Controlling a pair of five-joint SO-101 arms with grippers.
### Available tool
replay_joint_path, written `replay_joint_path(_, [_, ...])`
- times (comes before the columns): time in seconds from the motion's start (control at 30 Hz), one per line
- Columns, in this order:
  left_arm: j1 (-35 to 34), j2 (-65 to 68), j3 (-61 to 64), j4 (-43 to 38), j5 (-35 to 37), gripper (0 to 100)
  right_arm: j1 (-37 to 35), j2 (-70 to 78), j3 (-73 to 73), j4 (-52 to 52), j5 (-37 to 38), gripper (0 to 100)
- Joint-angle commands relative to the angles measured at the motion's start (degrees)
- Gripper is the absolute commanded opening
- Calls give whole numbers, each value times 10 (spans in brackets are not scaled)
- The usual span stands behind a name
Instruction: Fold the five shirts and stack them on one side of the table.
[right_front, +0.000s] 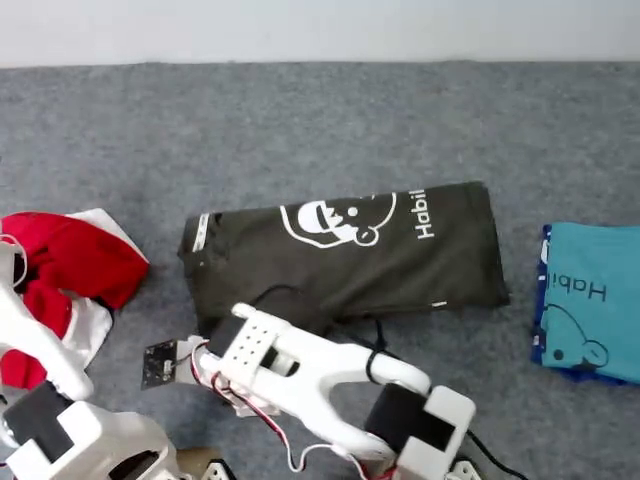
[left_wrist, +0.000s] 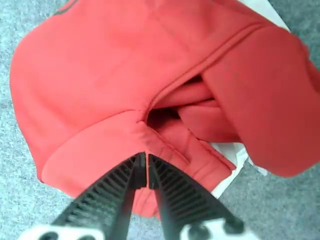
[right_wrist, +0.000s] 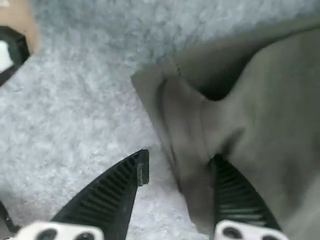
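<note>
Shirts on grey table. Dark shirt lies mid-table, half-folded, long axis across the robot's front. Its label end points at red shirt, crumpled well off that end. Teal shirt sits folded off the opp. end. Right gripper is at dark shirt's near label-end corner, jaws apart, straddling the cloth edge. Best to close on all layers, then fold across the long axis. Left gripper is over red shirt, jaws together.
</note>
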Motion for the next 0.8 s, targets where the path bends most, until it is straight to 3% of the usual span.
replay_joint_path(0.0, [-4, -25, -1, -8, -2, 15, -3, 48, -34, -3, -4, 180])
replay_joint_path(0.17, [-4, -29, -1, -8, -2, 15, -1, 69, -67, 6, -1, 46])
replay_joint_path(0.47, [-4, -30, -2, -1, -3, 15, 49, 65, -119, 53, -1, 12])
replay_joint_path(0.77, [0, -26, -2, -4, -4, 15, 134, 71, -322, 162, 37, 11])
